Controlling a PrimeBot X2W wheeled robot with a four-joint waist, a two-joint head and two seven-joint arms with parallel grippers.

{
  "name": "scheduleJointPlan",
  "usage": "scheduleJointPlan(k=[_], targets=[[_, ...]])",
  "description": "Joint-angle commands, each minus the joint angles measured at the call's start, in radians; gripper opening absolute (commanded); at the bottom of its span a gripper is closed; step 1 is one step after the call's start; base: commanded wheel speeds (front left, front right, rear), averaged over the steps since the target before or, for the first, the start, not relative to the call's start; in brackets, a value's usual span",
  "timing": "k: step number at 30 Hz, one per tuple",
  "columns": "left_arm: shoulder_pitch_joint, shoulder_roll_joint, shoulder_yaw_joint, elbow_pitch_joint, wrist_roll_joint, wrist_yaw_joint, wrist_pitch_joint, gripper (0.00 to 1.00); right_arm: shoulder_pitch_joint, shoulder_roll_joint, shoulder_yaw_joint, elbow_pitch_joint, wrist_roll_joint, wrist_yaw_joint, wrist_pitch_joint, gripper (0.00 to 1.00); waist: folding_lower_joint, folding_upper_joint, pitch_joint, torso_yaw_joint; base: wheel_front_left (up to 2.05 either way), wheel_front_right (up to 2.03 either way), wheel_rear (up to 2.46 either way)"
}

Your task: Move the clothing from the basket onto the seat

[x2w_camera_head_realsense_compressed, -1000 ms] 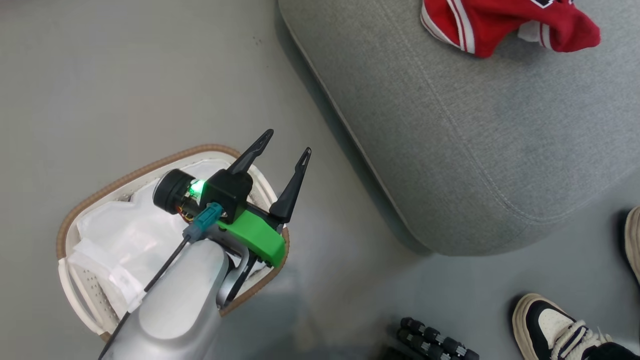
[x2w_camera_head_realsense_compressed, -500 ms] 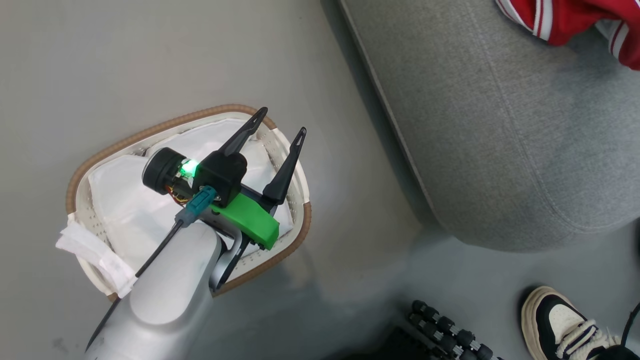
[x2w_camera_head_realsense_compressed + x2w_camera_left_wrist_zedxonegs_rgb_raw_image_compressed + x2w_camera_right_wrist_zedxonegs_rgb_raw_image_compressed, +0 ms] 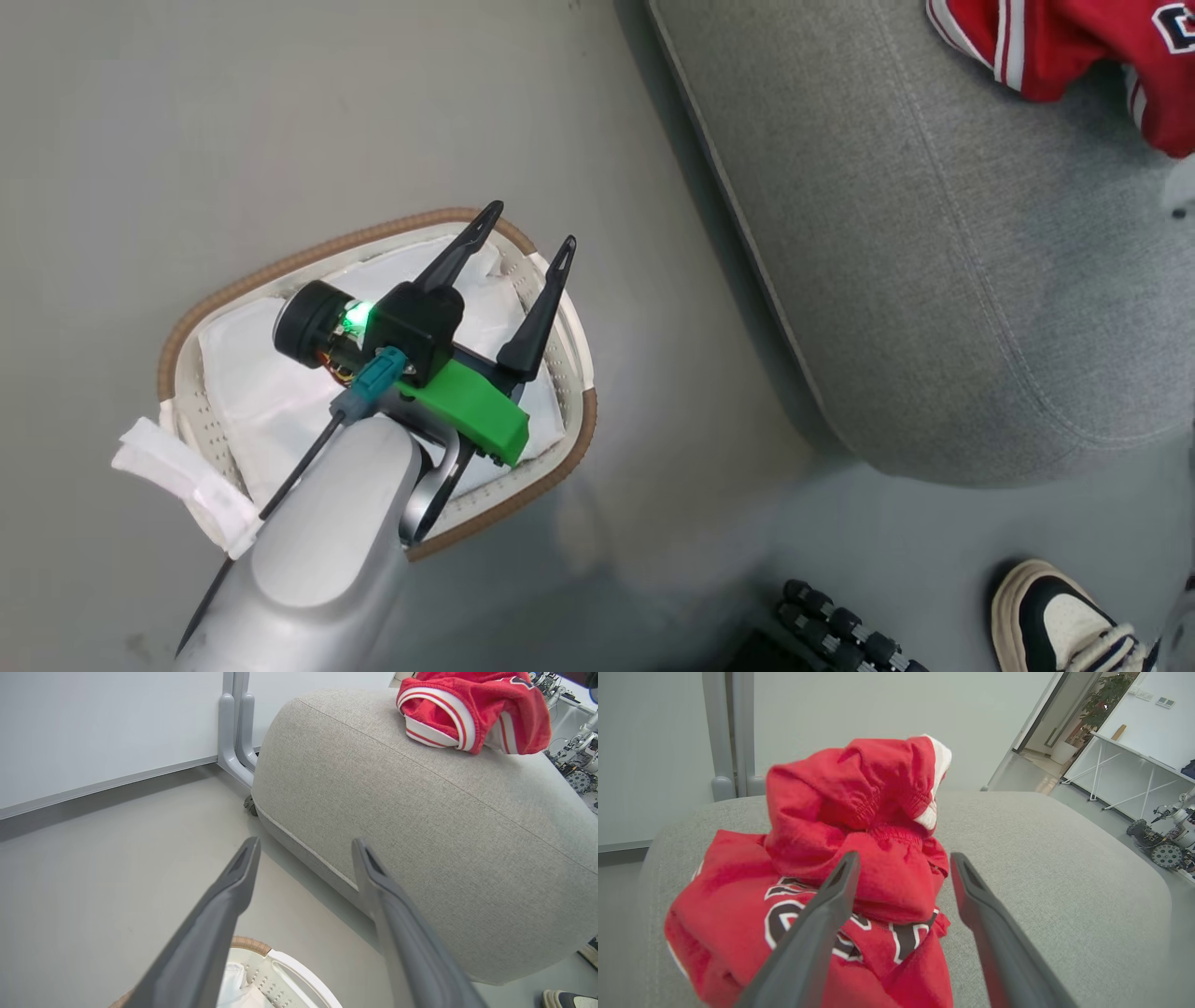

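We hold our left gripper (image 3: 530, 226) open over the basket (image 3: 586, 425), lower left; our right gripper (image 3: 906, 858) stands spread and empty, facing the clothing (image 3: 859, 826) heaped on the seat (image 3: 1041, 868).

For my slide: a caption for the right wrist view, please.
Open right gripper facing red clothing piled on the grey seat.

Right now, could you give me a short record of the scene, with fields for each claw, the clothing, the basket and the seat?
left claw: open, above the basket
right claw: open, pointing at the clothing
jersey: lying on the seat
plain red garment: bunched on top of the jersey
basket: on the floor, holds white plastic sheeting
seat: beside the basket, apart from it
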Motion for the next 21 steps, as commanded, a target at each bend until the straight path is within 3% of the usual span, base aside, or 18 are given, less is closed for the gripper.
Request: scheduleJointPlan(k=[1, 10, 21], targets=[[0.015, -0.001, 0.015, -0.002, -0.004, -0.004, 0.0, 1.0, 0.036, 0.005, 0.007, -0.014, 0.011, -0.001, -0.002, 1.0, -0.0001, -0.0001, -0.036, 0.004, 0.0, 0.0, 0.0], [0.081, -0.022, 0.137, -0.02, 0.02, 0.012, 0.0, 1.0, 0.138, 0.011, 0.094, -0.086, 0.071, -0.001, -0.002, 1.0, -0.0001, -0.0001, -0.132, 0.044, 0.0, 0.0, 0.0], [0.194, -0.069, 0.35, -0.113, 0.124, 0.044, 0.0, 1.0, 0.205, 0.038, 0.238, -0.174, 0.122, -0.001, -0.002, 1.0, -0.0001, -0.0001, -0.213, 0.183, 0.0, 0.0, 0.0]])
